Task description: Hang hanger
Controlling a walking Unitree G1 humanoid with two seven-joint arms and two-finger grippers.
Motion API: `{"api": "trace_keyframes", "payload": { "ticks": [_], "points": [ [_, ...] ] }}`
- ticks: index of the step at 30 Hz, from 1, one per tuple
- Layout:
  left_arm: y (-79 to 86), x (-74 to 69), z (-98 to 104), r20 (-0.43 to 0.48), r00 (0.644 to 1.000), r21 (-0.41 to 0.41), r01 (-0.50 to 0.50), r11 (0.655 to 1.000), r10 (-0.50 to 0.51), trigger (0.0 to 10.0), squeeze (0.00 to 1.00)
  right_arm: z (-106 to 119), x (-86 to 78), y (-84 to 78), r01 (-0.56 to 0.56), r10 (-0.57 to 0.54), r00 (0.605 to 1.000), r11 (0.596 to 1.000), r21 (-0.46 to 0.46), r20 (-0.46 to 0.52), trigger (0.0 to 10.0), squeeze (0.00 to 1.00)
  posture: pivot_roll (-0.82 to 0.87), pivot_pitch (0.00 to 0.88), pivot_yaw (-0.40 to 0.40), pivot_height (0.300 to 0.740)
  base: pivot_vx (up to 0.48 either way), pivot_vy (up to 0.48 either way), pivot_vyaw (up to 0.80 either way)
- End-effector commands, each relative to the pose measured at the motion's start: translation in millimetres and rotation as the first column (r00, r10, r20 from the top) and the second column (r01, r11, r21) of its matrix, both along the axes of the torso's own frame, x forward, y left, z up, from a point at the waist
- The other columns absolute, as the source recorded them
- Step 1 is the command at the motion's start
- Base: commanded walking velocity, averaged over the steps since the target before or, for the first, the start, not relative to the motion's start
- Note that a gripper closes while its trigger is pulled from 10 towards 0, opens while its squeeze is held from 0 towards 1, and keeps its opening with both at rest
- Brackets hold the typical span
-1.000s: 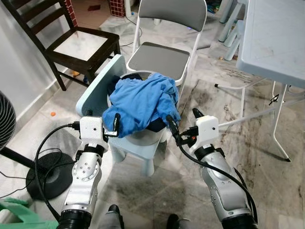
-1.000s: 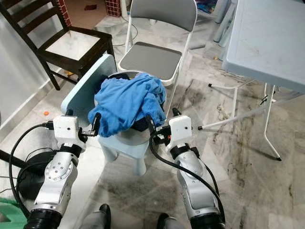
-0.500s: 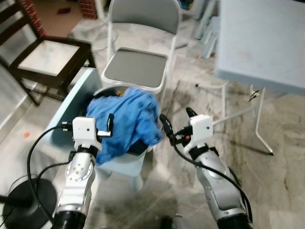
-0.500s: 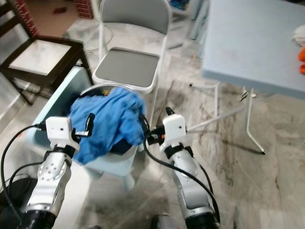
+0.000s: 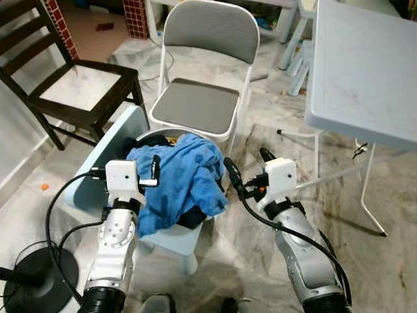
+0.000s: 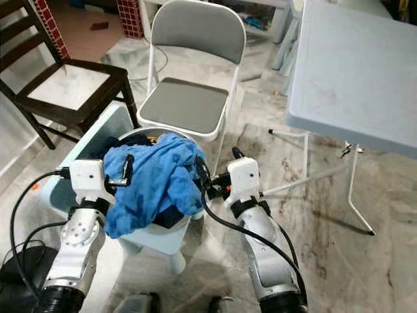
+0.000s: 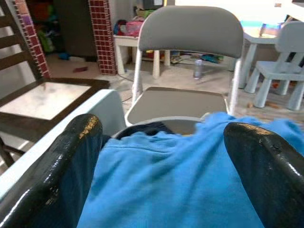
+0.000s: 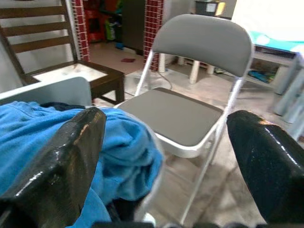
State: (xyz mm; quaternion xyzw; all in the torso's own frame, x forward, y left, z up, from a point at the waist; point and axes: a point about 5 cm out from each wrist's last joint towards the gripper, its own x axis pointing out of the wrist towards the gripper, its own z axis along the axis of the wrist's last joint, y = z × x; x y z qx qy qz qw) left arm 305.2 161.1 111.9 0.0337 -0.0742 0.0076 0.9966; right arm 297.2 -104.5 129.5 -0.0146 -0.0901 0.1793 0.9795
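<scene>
A blue garment (image 5: 179,179) is heaped over a round basket (image 6: 144,135) set on a small pale stool (image 5: 174,238), evidently kept there for sorting. The left claw (image 5: 155,171) is held at the heap's nine o'clock edge and the right claw (image 5: 246,175) at its three o'clock, both with fingers spread and nothing pinched, seemingly readied to bracket the cloth. No hanger can be made out; it may be buried. A grey folding chair (image 5: 199,104) stands at twelve o'clock, a white surface (image 5: 365,65) at two o'clock.
</scene>
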Motion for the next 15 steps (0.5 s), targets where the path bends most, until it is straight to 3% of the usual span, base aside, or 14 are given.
{"api": "trace_keyframes", "payload": {
  "ticks": [1,10,14,15],
  "points": [
    [8.5,-0.9,-2.4,-0.015,0.999,0.017,-0.035,0.999,0.035,10.0,0.00,-4.0,-1.8,-1.6,-0.001,0.001,1.000,1.000,-0.005,-0.016,10.0,0.00,0.12,0.227,-0.080,0.740,0.000,0.000,0.00],
    [27.1,6.1,-8.7,-0.086,0.992,0.024,-0.085,0.996,0.087,10.0,0.00,-4.7,-4.0,2.8,-0.030,0.030,0.999,1.000,-0.007,-0.019,10.0,0.00,0.12,0.234,-0.078,0.740,0.000,0.000,0.00],
    [39.3,9.7,-17.5,-0.153,0.982,0.020,-0.110,0.994,0.112,10.0,0.00,-5.0,-5.1,3.9,-0.045,0.045,0.999,0.999,-0.006,-0.023,10.0,0.00,0.12,0.238,-0.074,0.740,0.000,0.000,0.00],
    [44.2,12.3,-24.9,-0.207,0.974,0.030,-0.091,0.995,0.095,10.0,0.00,-5.2,-5.9,4.3,-0.053,0.053,0.998,0.999,-0.006,-0.025,10.0,0.00,0.12,0.239,-0.074,0.740,0.000,0.000,0.00]
  ]
}}
